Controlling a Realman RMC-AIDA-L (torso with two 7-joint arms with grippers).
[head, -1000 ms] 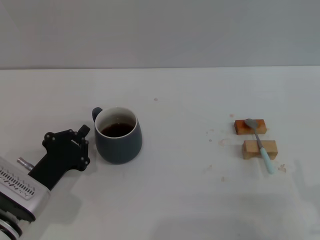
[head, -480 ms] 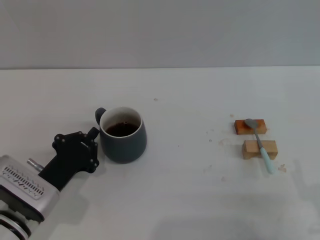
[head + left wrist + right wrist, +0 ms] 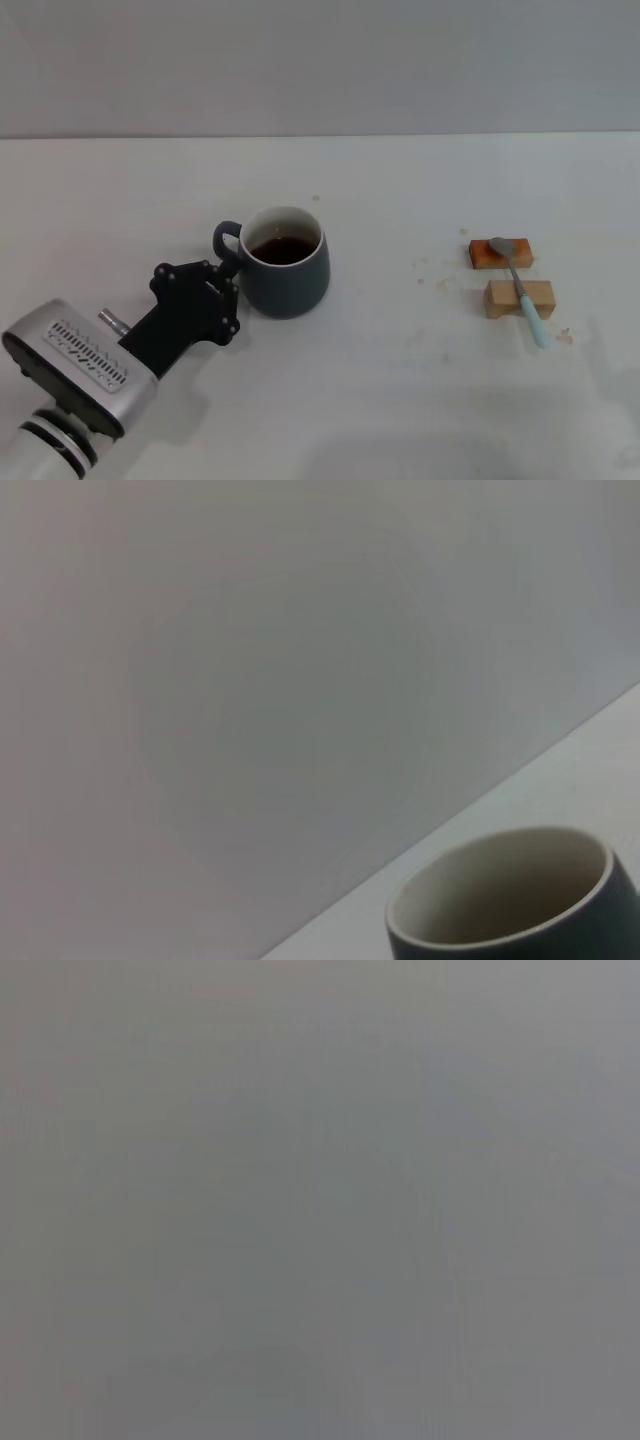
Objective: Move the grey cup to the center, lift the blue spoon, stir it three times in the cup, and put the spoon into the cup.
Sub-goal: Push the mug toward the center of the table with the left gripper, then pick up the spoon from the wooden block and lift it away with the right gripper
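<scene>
The grey cup [image 3: 288,278], holding dark liquid, stands on the white table left of the middle, its handle pointing toward my left arm. My left gripper [image 3: 229,270] sits at that handle and looks shut on it. In the left wrist view the grey cup [image 3: 510,905] shows only its white-lined rim. The blue spoon [image 3: 521,286] lies at the right across two small blocks, metal bowl toward the far side. My right gripper is out of view; its wrist view shows only plain grey.
An orange block [image 3: 485,256] and a pale wooden block [image 3: 502,300] carry the spoon. Small crumbs [image 3: 432,275] dot the table to the left of the blocks. A grey wall rises behind the table's far edge.
My left gripper and the grey cup have moved together to the right and slightly farther away, toward the table's middle. The spoon and the blocks have stayed put.
</scene>
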